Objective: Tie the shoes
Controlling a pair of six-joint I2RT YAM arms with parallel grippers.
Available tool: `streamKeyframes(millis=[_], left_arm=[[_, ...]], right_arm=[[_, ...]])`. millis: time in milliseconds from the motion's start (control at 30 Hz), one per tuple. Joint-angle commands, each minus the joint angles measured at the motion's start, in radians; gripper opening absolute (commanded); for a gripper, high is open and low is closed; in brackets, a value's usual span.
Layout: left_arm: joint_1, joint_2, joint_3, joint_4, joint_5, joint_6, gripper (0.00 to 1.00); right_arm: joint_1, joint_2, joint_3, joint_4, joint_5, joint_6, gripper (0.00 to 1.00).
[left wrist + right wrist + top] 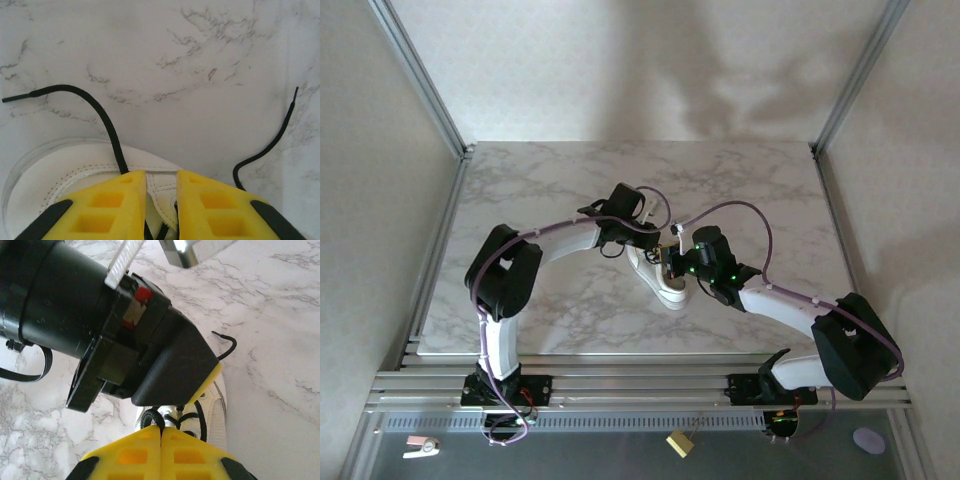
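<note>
The white shoe [670, 291] lies mid-table with both grippers over it. In the left wrist view its toe [45, 175] shows at lower left. One black lace [107, 125] trails away to the left, and the other lace end [272, 145] lies on the marble at right. My left gripper [161, 172] stands a narrow gap open, straddling the shoe's eyelet flap and a lace crossing. My right gripper [161, 429] is shut on a black lace loop [155, 419] above the shoe's upper [217, 410]. The left gripper's black body [165, 360] hangs just beyond it.
The marble tabletop [570, 180] has free room all around the shoe. Metal frame posts [420, 75] rise at the back corners, and a rail [640, 385] runs along the near edge. Small items, one of them brass-coloured [680, 443], lie below the rail.
</note>
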Motion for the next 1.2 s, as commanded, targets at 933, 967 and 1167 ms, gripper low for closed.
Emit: streamKeyframes(millis=[933,967,1167], left_arm=[[-0.033,-0.069,-0.026,-0.045,-0.023,0.093,0.27],[-0.033,-0.064,-0.024,-0.047,-0.027,0.094,0.27],[-0.033,-0.036,-0.01,-0.066,-0.031,0.103,0.29]], right_arm=[[-0.003,-0.009,-0.018,0.022,-0.001,0.011,0.0],[-0.003,-0.009,-0.018,0.022,-0.001,0.01,0.0],[-0.002,-0.009,-0.018,0.021,-0.001,0.011,0.0]])
